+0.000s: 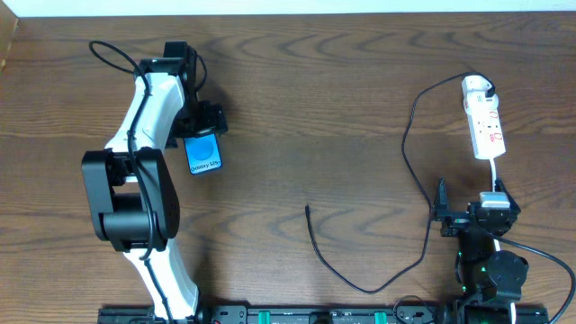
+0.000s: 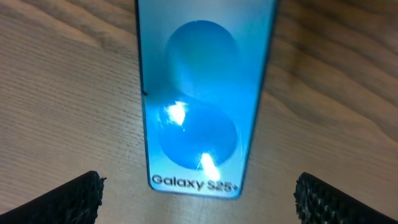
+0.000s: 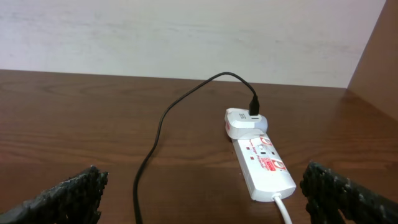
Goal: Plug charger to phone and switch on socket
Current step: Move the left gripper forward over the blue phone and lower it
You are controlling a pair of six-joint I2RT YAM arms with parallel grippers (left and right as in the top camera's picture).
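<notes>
Left gripper (image 2: 198,190) open, fingers on either side of phone (image 2: 202,93), left side of table. Right gripper (image 3: 202,193) open, just near of socket (image 3: 264,163), far right. Charger tip (image 1: 309,214) lies mid-table, well apart from phone. Risks: an uneven grip skews the phone; tugging the cable drags the socket.
</notes>
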